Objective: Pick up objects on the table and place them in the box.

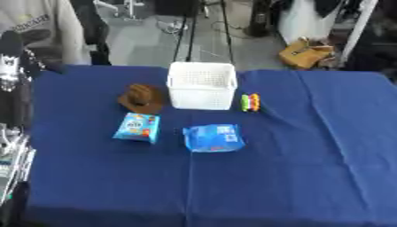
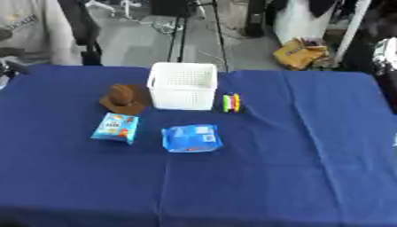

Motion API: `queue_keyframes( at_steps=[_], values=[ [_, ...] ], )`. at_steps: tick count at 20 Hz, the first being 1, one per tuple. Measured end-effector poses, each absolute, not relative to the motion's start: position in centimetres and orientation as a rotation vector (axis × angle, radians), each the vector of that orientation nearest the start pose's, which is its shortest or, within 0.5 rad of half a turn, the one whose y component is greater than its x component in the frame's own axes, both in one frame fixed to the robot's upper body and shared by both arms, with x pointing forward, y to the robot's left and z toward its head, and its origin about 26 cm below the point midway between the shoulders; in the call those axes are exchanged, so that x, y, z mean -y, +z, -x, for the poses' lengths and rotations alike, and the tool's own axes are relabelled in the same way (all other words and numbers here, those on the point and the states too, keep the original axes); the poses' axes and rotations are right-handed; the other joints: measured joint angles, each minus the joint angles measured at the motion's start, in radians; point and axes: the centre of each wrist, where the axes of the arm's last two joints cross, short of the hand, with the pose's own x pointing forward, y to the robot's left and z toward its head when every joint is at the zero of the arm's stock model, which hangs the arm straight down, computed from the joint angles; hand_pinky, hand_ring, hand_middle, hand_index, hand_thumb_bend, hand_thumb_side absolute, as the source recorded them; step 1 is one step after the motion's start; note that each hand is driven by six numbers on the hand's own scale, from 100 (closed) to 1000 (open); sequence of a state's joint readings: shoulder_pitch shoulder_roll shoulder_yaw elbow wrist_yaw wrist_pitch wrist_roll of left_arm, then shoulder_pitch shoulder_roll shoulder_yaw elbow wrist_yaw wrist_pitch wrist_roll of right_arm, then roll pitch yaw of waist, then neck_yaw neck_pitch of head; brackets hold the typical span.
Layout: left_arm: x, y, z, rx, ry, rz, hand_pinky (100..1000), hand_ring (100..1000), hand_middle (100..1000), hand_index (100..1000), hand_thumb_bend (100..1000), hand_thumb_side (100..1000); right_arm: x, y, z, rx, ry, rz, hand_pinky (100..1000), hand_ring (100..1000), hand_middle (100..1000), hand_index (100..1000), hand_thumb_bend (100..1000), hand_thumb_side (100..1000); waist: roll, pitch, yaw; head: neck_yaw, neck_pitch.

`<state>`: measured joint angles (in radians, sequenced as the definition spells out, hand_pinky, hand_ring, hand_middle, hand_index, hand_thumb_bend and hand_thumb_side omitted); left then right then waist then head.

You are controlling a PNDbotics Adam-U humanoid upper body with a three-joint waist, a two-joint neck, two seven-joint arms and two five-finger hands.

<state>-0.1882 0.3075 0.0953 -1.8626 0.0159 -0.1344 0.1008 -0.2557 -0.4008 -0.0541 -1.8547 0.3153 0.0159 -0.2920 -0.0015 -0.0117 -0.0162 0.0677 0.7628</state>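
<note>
Your white box [image 1: 201,85] sits mid-table on the blue cloth [image 1: 310,155], with a brown object [image 1: 142,98] touching its left, multicoloured items [image 1: 250,102] right, and two blue packets [image 1: 213,138] in front. Your left arm shows at the left edge; you cannot tell its hand's pose.

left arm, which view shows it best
The left eye view: the left arm runs down that picture's left edge, with silver parts lower down. The right eye view shows only a dark bit at its upper left edge. Neither view shows a hand clearly.
</note>
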Motion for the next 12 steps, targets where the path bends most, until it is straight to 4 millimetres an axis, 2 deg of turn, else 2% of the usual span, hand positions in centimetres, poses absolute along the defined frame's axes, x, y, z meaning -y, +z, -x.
queue_keyframes(
  at_steps=[12],
  values=[
    [-30.26, 14.34, -30.35, 2.196, -0.148, -0.298, 515, 670, 764, 749, 548, 955, 30.23, 16.88, -31.38, 2.129, 0.251, 0.806, 546, 674, 704, 815, 100, 701, 0.0, 0.001, -0.001, -0.002, 0.0]
  ],
)
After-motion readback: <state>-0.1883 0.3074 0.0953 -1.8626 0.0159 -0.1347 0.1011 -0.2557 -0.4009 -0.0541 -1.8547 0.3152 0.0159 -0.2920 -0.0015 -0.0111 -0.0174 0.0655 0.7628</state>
